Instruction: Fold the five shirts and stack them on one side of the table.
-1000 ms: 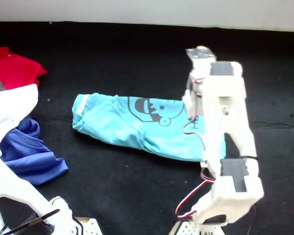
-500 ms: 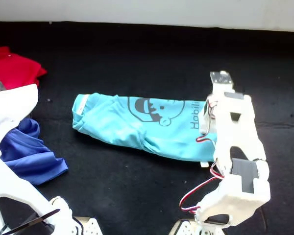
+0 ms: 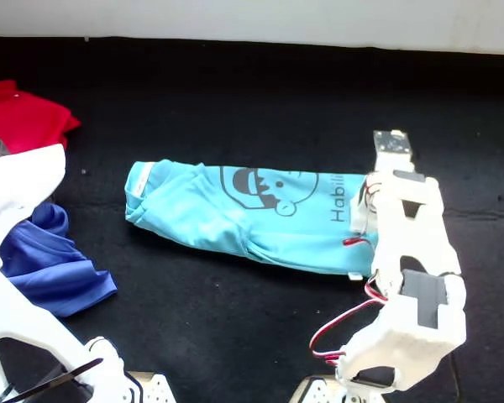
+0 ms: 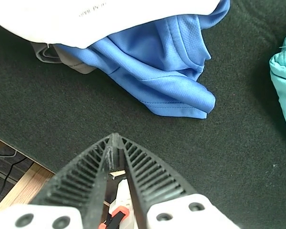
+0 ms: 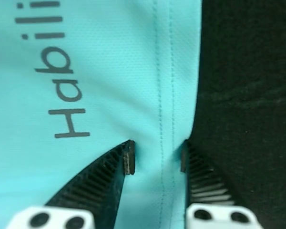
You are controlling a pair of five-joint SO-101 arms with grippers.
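right gripper (image 5: 157, 157) is down at the hem end of the crumpled turquoise jersey shirt (image 3: 244, 214), fingers parted a modest way with the stitched edge between them. that shirt lies lengthwise mid black felt-covered counter (image 3: 235, 101). left gripper (image 4: 113, 139) hangs by the counter's front edge, fingers pressed together, near the rumpled royal-blue mesh shirt (image 4: 167, 67) tucked under a white shirt (image 4: 86, 14).

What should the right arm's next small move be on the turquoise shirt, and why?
Probably ease down and close on the hem. The right gripper is open, its fingertips either side of that stitched hem of the turquoise shirt, at the cloth's edge beside the black table, holding nothing; a grip there could lift that end for a fold.
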